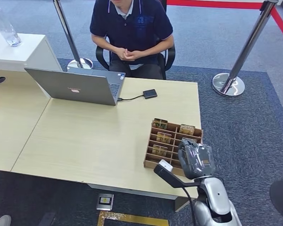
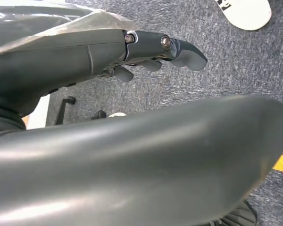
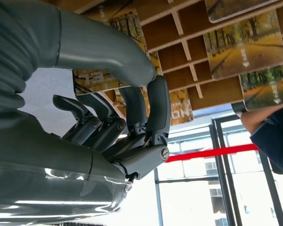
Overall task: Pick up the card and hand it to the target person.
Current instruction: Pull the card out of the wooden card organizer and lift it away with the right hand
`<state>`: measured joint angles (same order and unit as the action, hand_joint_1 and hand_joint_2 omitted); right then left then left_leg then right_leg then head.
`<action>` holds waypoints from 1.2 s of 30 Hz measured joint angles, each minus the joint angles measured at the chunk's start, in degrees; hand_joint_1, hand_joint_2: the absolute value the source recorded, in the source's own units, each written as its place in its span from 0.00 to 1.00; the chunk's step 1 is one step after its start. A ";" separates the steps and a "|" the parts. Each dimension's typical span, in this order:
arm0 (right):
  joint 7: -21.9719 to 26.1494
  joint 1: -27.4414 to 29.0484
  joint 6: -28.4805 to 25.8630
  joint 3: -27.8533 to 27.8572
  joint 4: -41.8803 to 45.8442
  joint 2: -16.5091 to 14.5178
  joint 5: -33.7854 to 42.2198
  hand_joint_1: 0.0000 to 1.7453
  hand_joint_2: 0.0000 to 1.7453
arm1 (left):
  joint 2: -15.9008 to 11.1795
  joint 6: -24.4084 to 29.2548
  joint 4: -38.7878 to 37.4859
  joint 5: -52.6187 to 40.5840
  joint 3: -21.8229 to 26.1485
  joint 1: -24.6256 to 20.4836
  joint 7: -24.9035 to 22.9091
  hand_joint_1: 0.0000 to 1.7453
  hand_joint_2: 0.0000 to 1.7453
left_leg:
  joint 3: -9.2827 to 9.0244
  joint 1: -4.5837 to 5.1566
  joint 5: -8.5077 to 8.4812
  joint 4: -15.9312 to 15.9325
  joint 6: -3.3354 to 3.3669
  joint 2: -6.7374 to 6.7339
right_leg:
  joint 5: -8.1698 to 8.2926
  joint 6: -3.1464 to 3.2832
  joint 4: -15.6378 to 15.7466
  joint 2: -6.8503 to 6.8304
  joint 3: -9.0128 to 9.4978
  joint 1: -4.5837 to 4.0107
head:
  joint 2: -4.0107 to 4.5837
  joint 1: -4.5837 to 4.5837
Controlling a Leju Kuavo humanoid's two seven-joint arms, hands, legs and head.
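A wooden card rack (image 1: 174, 142) stands at the table's near right corner with several autumn-picture cards (image 1: 163, 137) in its slots. My right hand (image 1: 196, 160) hovers over the rack's near right end. In the right wrist view its thumb (image 3: 108, 49) and curled fingers (image 3: 158, 108) meet on one card (image 3: 92, 80), which lies askew to the other cards (image 3: 246, 44). The target person (image 1: 133, 28) sits behind the far edge of the table with hands clasped. My left hand (image 2: 97, 56) hangs over the carpet, fingers stretched out and holding nothing.
An open grey laptop (image 1: 76, 85) and a small black device (image 1: 150, 93) on a cable sit at the table's far side. Two stanchion posts (image 1: 228, 84) (image 1: 79, 62) flank the person. A water bottle (image 1: 4, 26) stands on a white counter at the far left.
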<state>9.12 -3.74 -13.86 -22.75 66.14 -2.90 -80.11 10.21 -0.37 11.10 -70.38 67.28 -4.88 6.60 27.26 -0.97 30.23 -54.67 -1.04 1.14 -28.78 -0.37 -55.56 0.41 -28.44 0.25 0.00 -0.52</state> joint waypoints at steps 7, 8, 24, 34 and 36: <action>0.21 -0.01 -0.25 0.02 0.34 0.13 0.05 1.00 1.00 | 0.00 0.00 0.00 0.00 0.00 0.00 0.00 0.00 0.00 | 0.00 0.00 0.00 0.00 0.00 0.00 | 0.00 0.00 0.00 0.00 0.00 0.00 | 0.00 0.00; 0.25 -0.01 -0.30 0.02 0.34 0.13 0.05 1.00 1.00 | 0.00 -0.01 0.00 0.00 0.00 0.00 0.00 0.00 0.00 | 0.00 0.00 0.00 0.00 0.00 0.00 | 0.00 0.00 0.00 0.00 0.00 0.00 | 0.00 0.00; 2.25 -4.08 -2.31 0.02 2.04 0.55 0.05 1.00 1.00 | 0.00 -0.20 0.00 -0.07 0.00 0.00 0.15 0.00 0.00 | 0.00 0.00 0.00 -0.01 0.00 0.00 | 0.00 0.00 -0.01 0.00 0.01 0.00 | 0.00 0.00; 3.46 -9.10 -2.43 -0.17 2.19 1.58 1.18 1.00 1.00 | 0.02 -0.26 -0.04 0.11 0.00 -0.01 0.33 0.00 0.00 | -0.01 0.00 -0.01 -0.01 0.00 0.00 | 0.01 0.00 -0.01 0.00 0.01 0.00 | 0.00 0.00; 3.61 -10.04 -2.53 -0.35 1.89 1.61 1.44 1.00 1.00 | 0.02 -0.26 -0.05 0.12 0.00 -0.01 0.33 0.00 0.00 | -0.01 0.00 -0.01 -0.01 -0.01 0.00 | 0.01 0.00 -0.02 0.00 0.01 0.00 | 0.00 0.00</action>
<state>12.73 -13.78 -16.39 -23.11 68.04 -1.29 -78.67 10.23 -0.63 11.05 -70.26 67.28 -4.89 6.93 27.25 -0.97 30.22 -54.68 -1.05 1.14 -28.77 -0.37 -55.58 0.41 -28.43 0.25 0.00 -0.52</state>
